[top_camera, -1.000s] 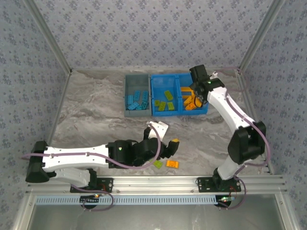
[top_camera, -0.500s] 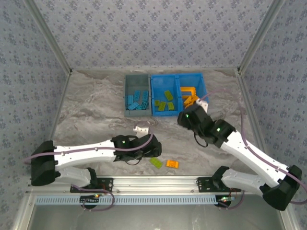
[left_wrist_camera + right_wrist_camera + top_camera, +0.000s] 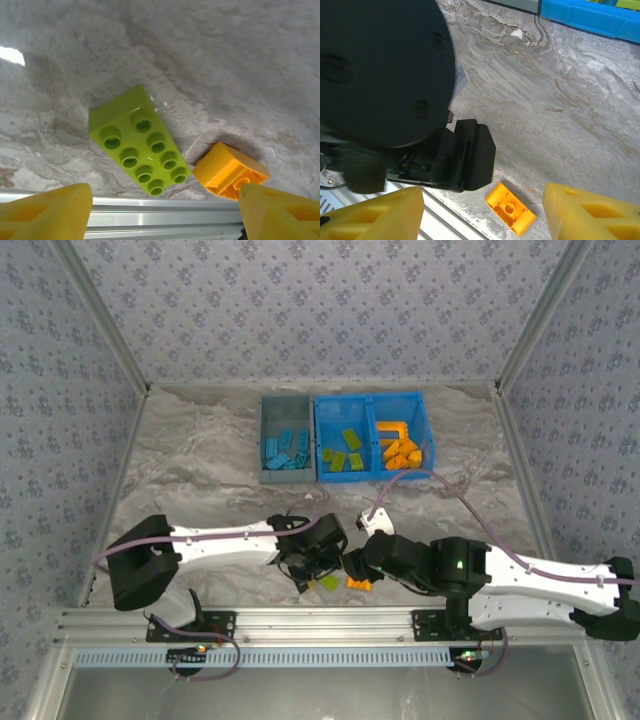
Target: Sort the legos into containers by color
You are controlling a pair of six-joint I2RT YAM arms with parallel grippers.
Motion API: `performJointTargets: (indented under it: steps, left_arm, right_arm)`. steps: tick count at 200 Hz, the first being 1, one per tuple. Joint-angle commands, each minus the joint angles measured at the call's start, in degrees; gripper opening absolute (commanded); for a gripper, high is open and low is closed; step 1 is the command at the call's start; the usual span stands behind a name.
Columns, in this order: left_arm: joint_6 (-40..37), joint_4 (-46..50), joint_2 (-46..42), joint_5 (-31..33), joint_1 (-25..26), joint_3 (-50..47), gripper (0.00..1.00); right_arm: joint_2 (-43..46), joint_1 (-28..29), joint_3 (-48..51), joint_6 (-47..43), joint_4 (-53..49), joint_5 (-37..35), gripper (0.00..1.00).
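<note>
A lime green brick (image 3: 137, 140) lies studs-up near the table's front edge, with an orange brick (image 3: 230, 170) upside down just right of it. My left gripper (image 3: 165, 215) hovers open above the green brick (image 3: 328, 582), holding nothing. My right gripper (image 3: 482, 215) is open too, right next to the left one, with the orange brick (image 3: 511, 209) lying between its fingers' span below. At the back, the grey-blue bin (image 3: 285, 476) holds blue bricks. The bright blue bin (image 3: 375, 476) holds green bricks on its left and orange ones on its right.
The aluminium rail (image 3: 160, 220) at the front edge runs just in front of both bricks. The left gripper's black body (image 3: 445, 155) sits close beside my right fingers. The two grippers (image 3: 340, 567) nearly touch. Patterned walls enclose the table.
My right arm swung down from the bin's orange compartment to the front edge beside the left gripper. My left gripper came down, over the green brick.
</note>
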State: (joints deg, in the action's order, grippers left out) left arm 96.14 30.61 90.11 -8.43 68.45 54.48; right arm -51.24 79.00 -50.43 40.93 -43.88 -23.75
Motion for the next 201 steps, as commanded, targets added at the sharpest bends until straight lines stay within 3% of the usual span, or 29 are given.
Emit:
performJointTargets:
  steps: [1,46,102,124,161,174,201]
  left_arm:
    - [7.46,-0.89,1.97,-2.01,0.50,1.62,0.75]
    - [10.95,-4.76,4.87,-1.95,-0.39,-0.87,0.67]
    - [9.64,-5.14,6.75,-1.73,-2.99,-1.17,0.40]
    - [8.06,-4.15,7.14,-2.74,-4.70,-0.77,0.39]
    - [2.63,1.88,9.68,-1.60,-6.11,3.26,0.47]
    - [2.83,1.04,10.85,-3.12,-6.22,2.97,0.47]
    - [5.85,1.46,10.98,0.40,-4.09,2.10,0.43]
  right_arm:
    - [1.61,1.99,-0.68,2.06,-3.42,-5.76,0.67]
    - [4.29,4.14,-0.55,5.55,-7.09,-9.50,0.67]
    - [6.06,4.23,0.16,7.61,-8.64,-10.74,0.67]
    - [5.98,4.23,0.41,7.99,-8.24,-11.01,0.67]
    - [6.09,4.14,0.15,9.13,-9.39,-12.19,0.67]
    - [6.26,3.73,-0.57,10.24,-10.14,-12.82,0.67]
    - [6.42,2.50,-1.68,12.02,-9.88,-14.18,0.67]
